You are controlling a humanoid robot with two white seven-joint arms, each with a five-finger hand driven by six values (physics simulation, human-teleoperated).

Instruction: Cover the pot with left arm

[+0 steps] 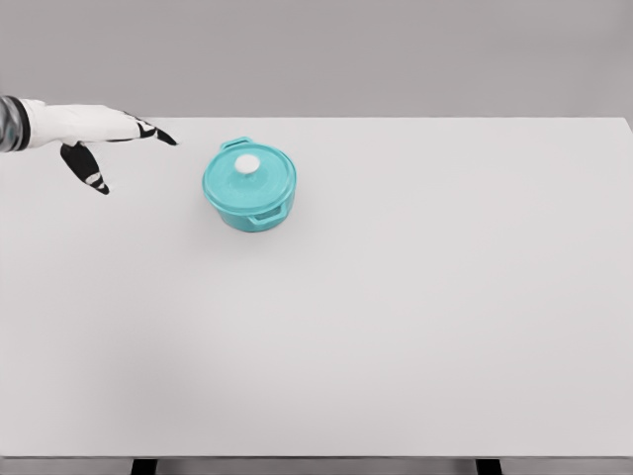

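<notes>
So here's what you've got in the head view. Your teal pot [249, 188] sits on the white table [396, 327], up in the far-left part of it, a bit left of the middle line and well back from the near edge. The lid [247, 176] is already on: same teal colour, seated flat on the rim, with a small white knob [246, 163] right in the centre of it. You can make out one side handle [262, 215] poking out on the near side of the pot, and another little handle [235, 142] at the far side.

Your left hand [99, 139] comes in from the left edge of the picture, over the far-left corner of the table. It's not holding anything. The fingers [158, 134] are stretched out straight, pointing to the right toward the pot, and the thumb [87, 168] hangs down and away from them, so the hand is spread loose. The dark fingertips stop short of the pot, with a clear gap of bare table between them. The hand is near the pot but not touching it or the lid.

The white forearm [49, 123] runs off the left edge, with a grey cuff right at the border.
</notes>
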